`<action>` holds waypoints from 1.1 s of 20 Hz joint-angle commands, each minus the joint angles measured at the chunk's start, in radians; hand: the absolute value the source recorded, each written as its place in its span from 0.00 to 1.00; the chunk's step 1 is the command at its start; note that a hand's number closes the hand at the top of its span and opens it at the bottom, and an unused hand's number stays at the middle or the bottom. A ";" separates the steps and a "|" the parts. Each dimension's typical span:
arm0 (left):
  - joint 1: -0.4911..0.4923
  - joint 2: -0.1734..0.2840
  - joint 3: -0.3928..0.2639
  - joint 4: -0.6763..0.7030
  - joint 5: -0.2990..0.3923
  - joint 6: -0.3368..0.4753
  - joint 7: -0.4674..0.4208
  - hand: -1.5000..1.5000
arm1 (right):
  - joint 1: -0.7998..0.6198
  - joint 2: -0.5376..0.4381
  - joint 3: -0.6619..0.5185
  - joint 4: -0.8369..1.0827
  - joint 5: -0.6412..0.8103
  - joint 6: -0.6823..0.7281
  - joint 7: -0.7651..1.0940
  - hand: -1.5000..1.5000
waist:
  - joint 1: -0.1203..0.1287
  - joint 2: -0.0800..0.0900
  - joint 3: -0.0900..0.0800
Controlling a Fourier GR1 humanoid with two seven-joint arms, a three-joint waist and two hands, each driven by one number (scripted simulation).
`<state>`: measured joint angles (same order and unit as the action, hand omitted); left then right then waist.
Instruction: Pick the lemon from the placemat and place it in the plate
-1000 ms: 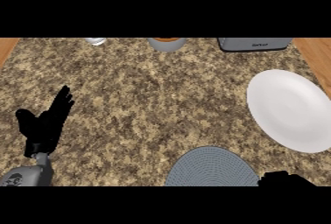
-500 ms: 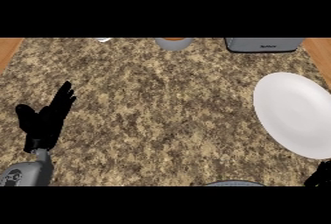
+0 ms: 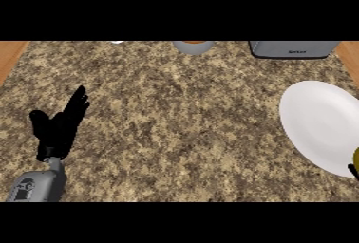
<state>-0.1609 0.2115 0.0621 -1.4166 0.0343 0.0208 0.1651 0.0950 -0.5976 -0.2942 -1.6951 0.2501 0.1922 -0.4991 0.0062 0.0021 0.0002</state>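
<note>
Left hand [image 3: 61, 124] rests at the view's left over the speckled counter [image 3: 182, 123], fingers straight and up, holding nothing. Right hand [image 3: 353, 171]: only a black sliver at the right edge, beside the plate's lower rim (grip cannot be told). Just above it, a yellow bit, likely the lemon [image 3: 356, 155], cut off by the edge. White plate [image 3: 316, 118] at right. Grey cup [image 3: 193, 46] and grey box [image 3: 293, 49] along the far edge.
</note>
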 commanded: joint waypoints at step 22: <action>-0.096 -0.015 0.018 0.037 -0.008 -0.008 0.041 0.50 | -0.576 -0.103 0.051 1.043 0.181 0.085 -0.560 0.00 | 0.002 0.004 0.002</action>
<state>-0.2005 0.2082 0.0783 -1.4075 0.0325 -0.0056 0.1861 -0.4479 -0.7127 -0.2065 -0.6984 0.4824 0.2409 -0.9141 0.0204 0.0070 0.0021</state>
